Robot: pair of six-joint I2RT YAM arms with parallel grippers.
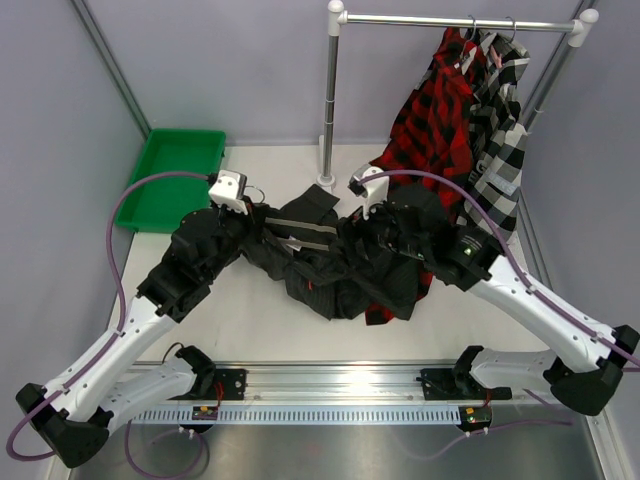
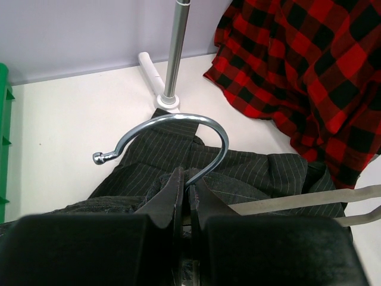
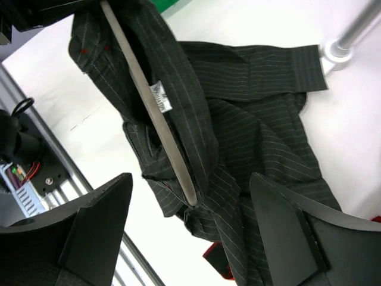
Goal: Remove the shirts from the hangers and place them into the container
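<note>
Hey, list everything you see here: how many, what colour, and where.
charcoal shirt: one, dark pinstriped, heaped mid-table
red plaid shirt: one, red and black, hanging on rack
white plaid shirt: one, black and white, hanging at rack's right end
hanger: one, pale grey, metal hook, inside charcoal shirt
tray: one, green, table's far left
rack: one, silver, at the back
table: one, white
left gripper: black, shut on hanger's hook
right gripper: black, open over charcoal shirt

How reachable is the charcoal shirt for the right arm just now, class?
Probably yes: the right end effector hangs open directly over the charcoal shirt, with nothing between. The left end effector grips only the hanger hook.
</note>
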